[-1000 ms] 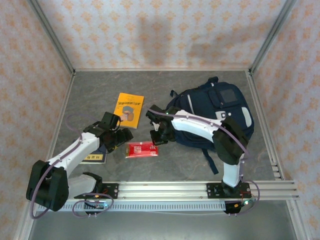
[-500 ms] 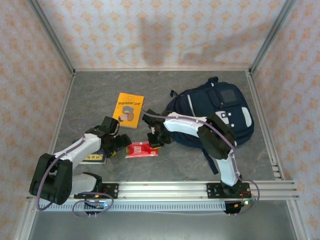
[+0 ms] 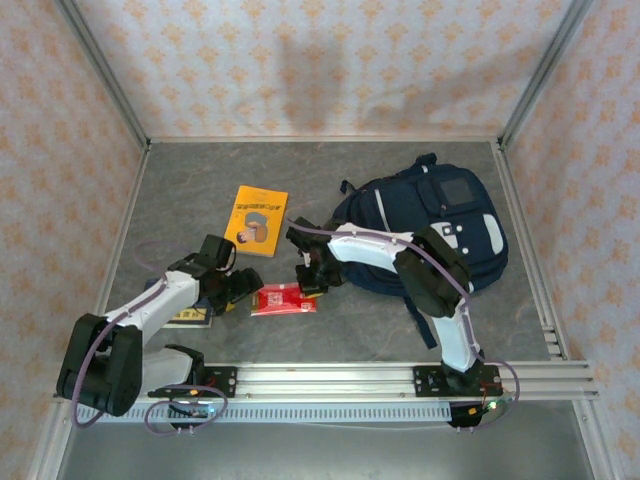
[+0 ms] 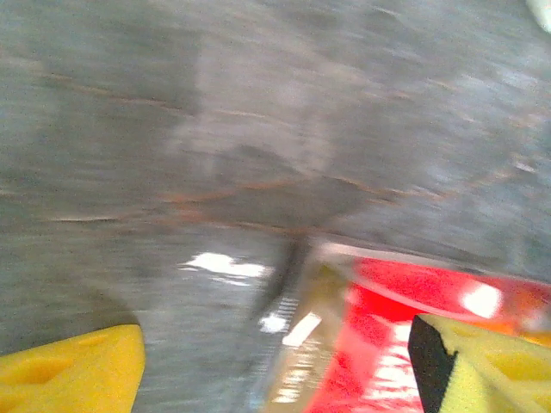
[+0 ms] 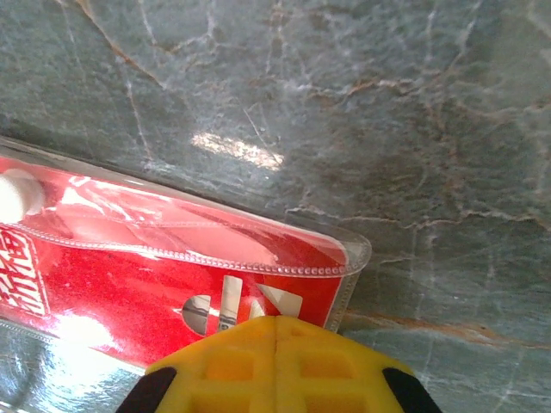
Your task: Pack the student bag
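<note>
Near the student bag [image 3: 450, 210], blurred red packet [image 4: 370, 344] cut off, left fingers [image 4: 73, 374] apart, right fingers [image 5: 232, 361] together at its edge

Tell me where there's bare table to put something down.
Free: the far table strip between back wall and yellow booklet, and the near strip between red packet and rail. Crowded: the middle, where left gripper and right gripper flank the packet beside the student bag.
</note>
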Controlling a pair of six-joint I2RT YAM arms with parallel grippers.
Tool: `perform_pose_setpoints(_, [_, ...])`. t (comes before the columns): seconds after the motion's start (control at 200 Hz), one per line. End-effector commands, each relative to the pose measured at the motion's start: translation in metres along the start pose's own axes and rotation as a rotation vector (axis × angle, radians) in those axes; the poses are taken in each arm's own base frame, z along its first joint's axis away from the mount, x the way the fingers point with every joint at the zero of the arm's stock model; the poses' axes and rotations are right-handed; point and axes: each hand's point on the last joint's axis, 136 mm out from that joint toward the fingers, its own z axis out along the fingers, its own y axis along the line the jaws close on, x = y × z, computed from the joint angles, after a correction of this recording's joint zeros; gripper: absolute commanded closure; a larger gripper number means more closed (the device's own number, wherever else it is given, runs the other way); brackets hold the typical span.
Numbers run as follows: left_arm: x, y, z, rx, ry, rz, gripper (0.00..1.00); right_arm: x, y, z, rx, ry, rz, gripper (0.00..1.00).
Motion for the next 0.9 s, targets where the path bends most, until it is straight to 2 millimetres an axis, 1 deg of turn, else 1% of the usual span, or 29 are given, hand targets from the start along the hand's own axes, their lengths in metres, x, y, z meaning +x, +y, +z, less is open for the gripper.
perform_pose_setpoints(0.0, [0.0, -0.037, -0.004, 0.177, 0.013, 0.05, 0.19, 0.008, -0.034, 0.04, 0.114, 0.054, 0.034, 1.0])
perform_pose_setpoints(0.13, [0.002, -0.038, -0.001, 0.19, 0.024, 0.054, 0.2, 0.009, -0.035, 0.042, 0.113, 0.061, 0.038, 1.0])
perform_pose_setpoints(0.27, [0.002, -0.035, 0.005, 0.176, 0.035, 0.048, 0.2, 0.009, -0.036, 0.043, 0.112, 0.063, 0.041, 1.0])
perform_pose_setpoints(0.355, [0.003, -0.029, 0.009, 0.138, 0.051, 0.044, 0.21, 0.009, -0.036, 0.043, 0.111, 0.065, 0.043, 1.0])
perform_pose_setpoints(0.44, [0.003, -0.022, 0.008, 0.093, 0.052, 0.058, 0.22, 0.009, -0.038, 0.044, 0.111, 0.069, 0.046, 1.0])
perform_pose_setpoints(0.56, [0.002, -0.019, 0.006, 0.069, 0.047, 0.076, 0.22, 0.009, -0.038, 0.045, 0.107, 0.074, 0.045, 1.0])
perform_pose_setpoints(0.651, [0.005, -0.023, 0.011, 0.094, 0.066, 0.062, 0.22, 0.009, -0.038, 0.046, 0.105, 0.079, 0.044, 1.0])
perform_pose_setpoints(0.696, [0.008, -0.028, 0.014, 0.12, 0.084, 0.059, 0.22, 0.007, -0.037, 0.046, 0.103, 0.079, 0.044, 1.0])
perform_pose_setpoints(0.796, [0.018, -0.044, 0.021, 0.162, 0.142, 0.09, 0.23, 0.006, -0.036, 0.047, 0.096, 0.084, 0.041, 1.0])
perform_pose_setpoints(0.896, [0.024, -0.062, 0.018, 0.228, 0.162, 0.113, 0.24, 0.005, -0.035, 0.047, 0.095, 0.088, 0.038, 1.0])
